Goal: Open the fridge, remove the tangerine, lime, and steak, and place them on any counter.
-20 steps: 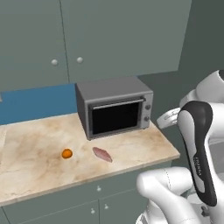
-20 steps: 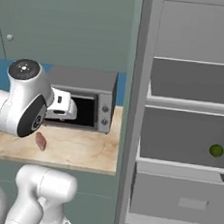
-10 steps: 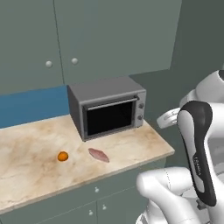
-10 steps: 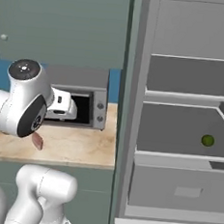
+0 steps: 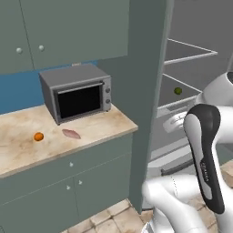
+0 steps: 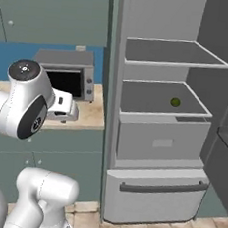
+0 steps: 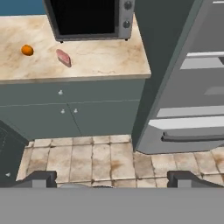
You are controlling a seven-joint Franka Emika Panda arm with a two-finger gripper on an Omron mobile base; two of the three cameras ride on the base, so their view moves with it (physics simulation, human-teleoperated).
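Now the robot has rolled over, so the open fridge (image 6: 160,115) fills more of its sight. Its gripper (image 7: 111,180) hangs open with nothing in it. Only the lime (image 6: 175,102) waits on the middle shelf, ahead and to its right; tangerine (image 5: 38,136) and steak (image 5: 71,134) lie on the counter (image 5: 100,127).

counter (image 5: 104,125): you see beige marble-patterned stone with brownish veins, smooth with a dull sheen.
fridge (image 6: 158,140): light-grey, looks like matt painted metal; grey shelves inside are flat and smooth.
drawer handle (image 6: 163,187): at 6 o'clock of the fridge, a darker grey bar, satin.
microwave (image 5: 77,91): grey metal-look casing, with a glossy black door pane.
cabinets (image 5: 68,182): grey-green, matt painted fronts with small pale knobs.
floor (image 7: 100,159): beige stone tiles, mottled and rough-looking.
steak (image 7: 64,57): pink-red, soft matt flesh.
tangerine (image 7: 27,50): bright orange, smooth skin.
lime (image 6: 175,102): dark green, dull skin.
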